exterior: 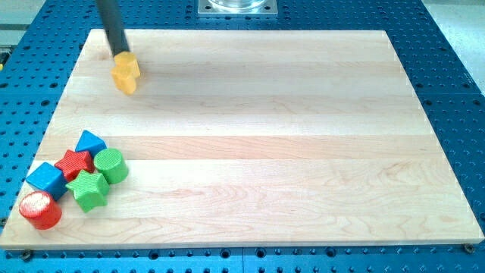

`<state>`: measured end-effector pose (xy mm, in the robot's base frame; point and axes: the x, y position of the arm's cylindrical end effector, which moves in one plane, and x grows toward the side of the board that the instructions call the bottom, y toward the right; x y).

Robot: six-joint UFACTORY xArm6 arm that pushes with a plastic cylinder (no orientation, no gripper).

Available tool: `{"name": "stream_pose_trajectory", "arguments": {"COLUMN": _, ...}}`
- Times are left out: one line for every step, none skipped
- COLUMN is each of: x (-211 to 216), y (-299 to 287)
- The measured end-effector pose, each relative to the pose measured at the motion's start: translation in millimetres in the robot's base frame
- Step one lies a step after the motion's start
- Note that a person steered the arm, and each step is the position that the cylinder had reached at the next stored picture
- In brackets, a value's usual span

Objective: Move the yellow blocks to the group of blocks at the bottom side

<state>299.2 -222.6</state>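
I see the pale wooden board point(265, 136) lying on a blue perforated table point(447, 45), a grey metal mount point(237, 7) just above it.

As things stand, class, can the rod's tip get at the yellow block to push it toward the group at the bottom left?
Probably yes. My tip already sits at the yellow block's top edge, and bare board lies between it and the group near the blue block.
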Motion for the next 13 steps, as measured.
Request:
{"name": "stream_pose_trajectory", "arguments": {"x": 66.2, "y": -4.5}}
{"name": "stream_pose_trajectory", "arguments": {"x": 91.6, "y": -6.9}}
{"name": "stream_pose_trajectory", "arguments": {"x": 39.6, "y": -9.6}}
{"name": "stream_pose_trajectory", "arguments": {"x": 26.5, "y": 8.5}}
{"name": "stream_pose_trajectory", "arguments": {"x": 66.4, "y": 22.7}}
{"name": "stream_pose_trajectory", "arguments": {"x": 104.9, "y": 23.7}}
{"name": "stream_pose_trajectory", "arguments": {"x": 57.5, "y": 23.7}}
{"name": "stream_pose_trajectory", "arguments": {"x": 37.7, "y": 52.0}}
{"name": "stream_pose_trajectory", "arguments": {"x": 58.0, "y": 64.3}}
{"name": "stream_pose_trajectory", "arguments": {"x": 102.5, "y": 64.2}}
{"name": "stream_pose_trajectory", "arguments": {"x": 135.7, "y": 56.1}}
{"name": "stream_pose_trajectory", "arguments": {"x": 162.0, "y": 46.7}}
{"name": "stream_pose_trajectory", "arguments": {"x": 178.1, "y": 45.8}}
